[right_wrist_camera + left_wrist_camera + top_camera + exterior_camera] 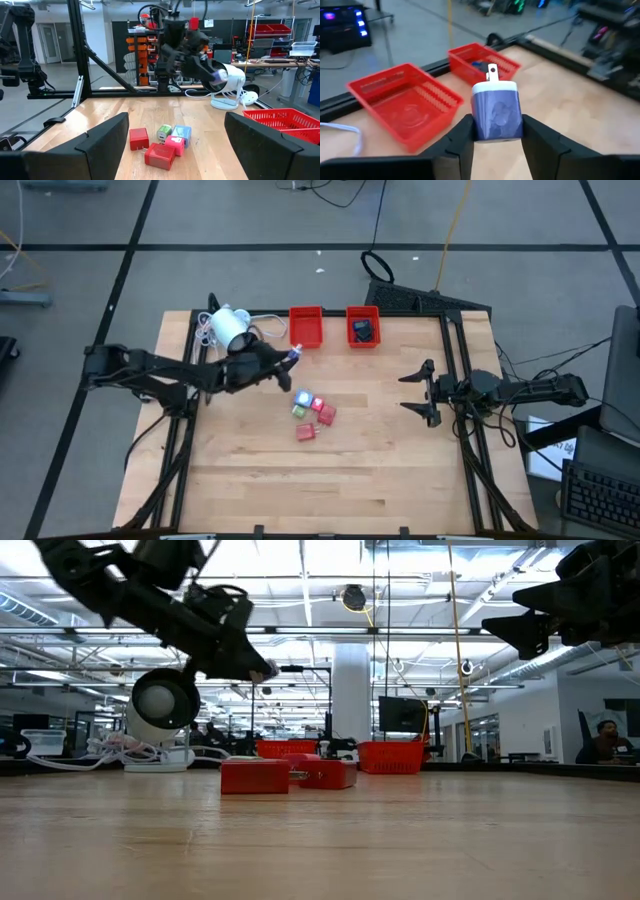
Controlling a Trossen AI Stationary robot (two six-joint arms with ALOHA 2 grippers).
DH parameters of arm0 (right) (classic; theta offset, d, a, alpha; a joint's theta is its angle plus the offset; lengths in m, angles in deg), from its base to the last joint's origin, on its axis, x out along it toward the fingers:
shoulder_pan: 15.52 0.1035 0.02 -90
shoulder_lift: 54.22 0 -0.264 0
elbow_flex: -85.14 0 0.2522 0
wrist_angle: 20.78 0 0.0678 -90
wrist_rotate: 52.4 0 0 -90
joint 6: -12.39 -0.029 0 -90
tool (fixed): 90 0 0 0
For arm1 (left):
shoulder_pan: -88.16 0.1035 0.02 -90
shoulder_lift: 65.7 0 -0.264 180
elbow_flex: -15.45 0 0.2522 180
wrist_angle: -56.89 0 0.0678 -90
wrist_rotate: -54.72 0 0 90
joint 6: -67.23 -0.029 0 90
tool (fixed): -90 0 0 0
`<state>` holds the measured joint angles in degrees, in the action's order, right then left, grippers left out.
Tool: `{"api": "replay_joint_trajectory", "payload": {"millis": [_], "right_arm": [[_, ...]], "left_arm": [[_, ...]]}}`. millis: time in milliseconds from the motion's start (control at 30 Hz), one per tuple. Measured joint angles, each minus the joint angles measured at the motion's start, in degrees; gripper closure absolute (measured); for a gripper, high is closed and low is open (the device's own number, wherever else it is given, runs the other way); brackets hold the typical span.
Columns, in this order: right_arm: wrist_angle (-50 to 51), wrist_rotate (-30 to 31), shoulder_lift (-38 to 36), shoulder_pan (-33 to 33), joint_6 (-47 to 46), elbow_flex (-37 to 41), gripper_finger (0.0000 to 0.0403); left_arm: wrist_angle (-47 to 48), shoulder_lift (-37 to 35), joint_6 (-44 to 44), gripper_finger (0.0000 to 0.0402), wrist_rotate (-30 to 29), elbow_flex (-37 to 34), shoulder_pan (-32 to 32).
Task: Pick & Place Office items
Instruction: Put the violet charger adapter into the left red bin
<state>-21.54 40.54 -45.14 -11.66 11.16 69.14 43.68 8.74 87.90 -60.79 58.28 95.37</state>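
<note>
Held piece: a small blue plug block [496, 114] with a white cap and a metal prong, pinched at its two flat sides by the left gripper [495, 135], fingers part-closed on it.
Where it is: raised off the table [400, 470], near the two red trays [305, 326]; the left tray looks empty, the right tray [363, 326] holds a dark piece [363, 331].
Handling: judged light, rigid, hard plastic with smooth faces, so it could slip or twist if squeezed off-centre; not fragile, though the prong could catch on the tray's mesh wall.
Grip advice: hold low on the broad sides as now, prong pointing away from the fingers.
Remaining pieces: a cluster [312, 416] of red, green, pale and pink blocks at mid-table, touching one another; best taken by an outer one's free sides.
Right gripper [420, 392]: spread wide, empty, waiting at the right side, well apart from the cluster.
Far corner: a white lamp [230, 327] with cable, beside the left tray.
</note>
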Motion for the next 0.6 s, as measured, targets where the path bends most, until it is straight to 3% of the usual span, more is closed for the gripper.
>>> {"api": "replay_joint_trajectory", "payload": {"millis": [167,367,600], "right_arm": [[-0.31,0.00,-0.02,0.00,0.00,0.00,0.0083],[-0.27,0.00,-0.01,0.00,0.00,0.00,0.0083],[-0.27,0.00,-0.01,0.00,0.00,0.00,0.0083]], "left_arm": [[5.08,4.21,0.09,0.0270,0.75,5.58,4.55],[5.93,7.98,1.19,0.0236,4.15,10.48,9.44],[10.95,11.37,0.41,0.0271,5.11,18.26,13.47]]}}
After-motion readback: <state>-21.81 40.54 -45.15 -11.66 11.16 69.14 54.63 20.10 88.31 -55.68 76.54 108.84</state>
